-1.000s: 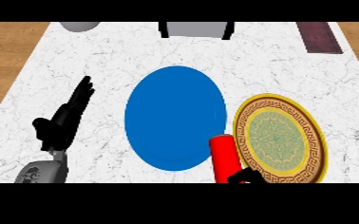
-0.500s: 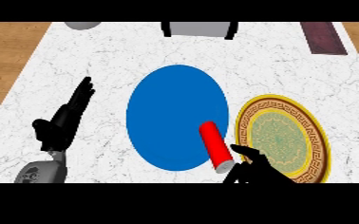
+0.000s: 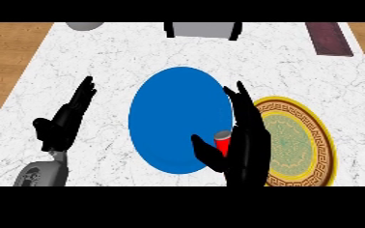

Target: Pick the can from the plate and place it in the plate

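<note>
The red can (image 3: 222, 143) stands upright over the right edge of the blue plate (image 3: 171, 121); only its grey top and a strip of red show. My right hand (image 3: 246, 142) rises right beside it with its fingers straight, pointing to the far side. The can sits in the gap between thumb and palm, and the hand hides its lower part. To the right, partly behind that hand, lies the gold patterned plate (image 3: 303, 142). My left hand (image 3: 64, 121) rests open on the counter left of the blue plate, away from everything.
The marble counter (image 3: 107, 58) ends in wooden floor at the left. Along the far edge are a grey round object (image 3: 85, 26), a grey box with black sides (image 3: 203, 29) and a dark red board (image 3: 329, 38).
My right hand has moved up and left from the gold plate's edge onto the blue plate's right side and its fingers have straightened. The can went from tilted to upright. The left hand stayed.
</note>
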You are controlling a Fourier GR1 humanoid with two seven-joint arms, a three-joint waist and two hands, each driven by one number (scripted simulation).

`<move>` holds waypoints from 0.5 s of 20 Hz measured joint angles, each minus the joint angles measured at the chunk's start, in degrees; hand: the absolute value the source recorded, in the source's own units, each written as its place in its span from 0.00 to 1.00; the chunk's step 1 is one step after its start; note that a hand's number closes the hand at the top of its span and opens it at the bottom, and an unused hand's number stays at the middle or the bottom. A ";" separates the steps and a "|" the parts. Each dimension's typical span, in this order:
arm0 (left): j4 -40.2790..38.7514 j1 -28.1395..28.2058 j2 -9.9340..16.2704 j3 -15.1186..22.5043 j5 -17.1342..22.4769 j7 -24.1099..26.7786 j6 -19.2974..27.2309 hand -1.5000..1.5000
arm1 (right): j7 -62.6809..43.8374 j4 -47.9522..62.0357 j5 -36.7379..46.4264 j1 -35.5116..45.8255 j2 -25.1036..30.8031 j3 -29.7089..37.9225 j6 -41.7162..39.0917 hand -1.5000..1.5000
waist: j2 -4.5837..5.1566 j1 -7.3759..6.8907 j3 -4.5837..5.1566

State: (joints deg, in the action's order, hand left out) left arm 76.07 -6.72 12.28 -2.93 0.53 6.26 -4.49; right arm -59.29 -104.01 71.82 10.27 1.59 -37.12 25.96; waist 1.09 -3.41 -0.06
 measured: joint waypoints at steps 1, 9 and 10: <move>-0.10 0.14 -0.04 -0.02 0.00 0.01 0.02 0.50 | 0.31 1.22 -0.50 1.32 -0.27 1.05 2.69 0.00 | -0.07 0.10 -0.02; 0.25 1.68 -0.36 -0.58 -0.19 0.24 0.96 0.50 | 4.48 5.21 -8.89 1.43 -1.24 4.92 22.92 0.00 | -0.68 1.85 -0.08; 0.82 2.17 -0.11 -0.80 -0.07 -0.04 0.92 0.50 | 6.03 4.90 -10.37 -0.01 -1.05 4.59 24.92 0.00 | -0.77 2.08 -0.08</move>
State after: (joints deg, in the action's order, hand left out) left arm 76.89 -4.55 12.16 -3.73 0.46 6.23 -3.58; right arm -53.26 -99.11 61.44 10.27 0.54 -32.53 50.89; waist 0.32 -1.33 -0.13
